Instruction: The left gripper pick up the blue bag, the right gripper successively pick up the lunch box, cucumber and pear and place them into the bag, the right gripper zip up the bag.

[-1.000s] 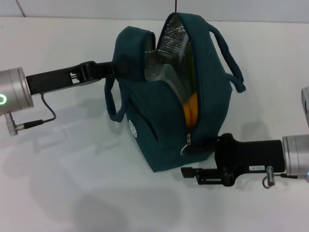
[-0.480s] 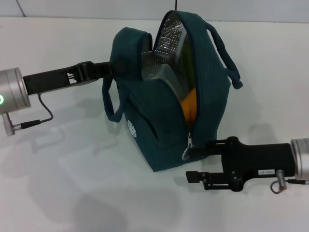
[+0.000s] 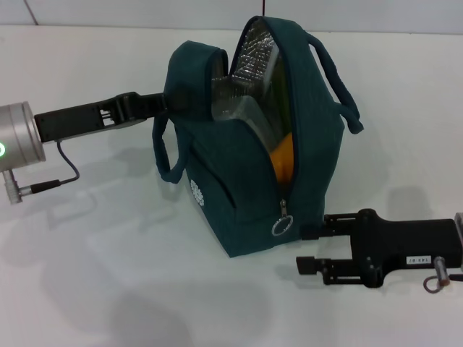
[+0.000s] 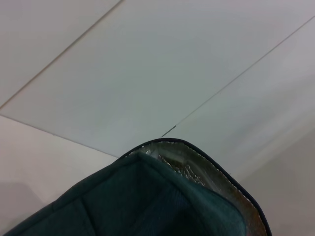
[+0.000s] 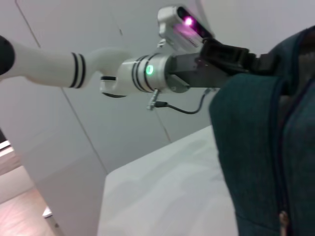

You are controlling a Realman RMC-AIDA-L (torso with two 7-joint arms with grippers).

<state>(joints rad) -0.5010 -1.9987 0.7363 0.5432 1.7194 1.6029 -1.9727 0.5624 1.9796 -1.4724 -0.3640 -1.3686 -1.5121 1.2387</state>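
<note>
The blue bag (image 3: 246,188) stands on the white table, its zip open down to near the bottom. The silver lining (image 3: 249,65) and something orange (image 3: 283,160) show inside. No cucumber or pear is visible. My left gripper (image 3: 163,105) is shut on the bag's upper left edge. The bag also shows in the left wrist view (image 4: 147,201) and the right wrist view (image 5: 261,147). The ring-shaped zipper pull (image 3: 282,225) hangs free. My right gripper (image 3: 309,247) is open, low at the bag's front right corner, just right of the pull.
The white table (image 3: 108,275) lies all around the bag. The bag's two handles (image 3: 340,79) hang loose on either side. The left arm (image 5: 123,73) shows in the right wrist view, reaching to the bag's top.
My right gripper has drawn back to the right, away from the zipper pull, which now hangs free. The bag shifted slightly. The left gripper keeps its hold.
</note>
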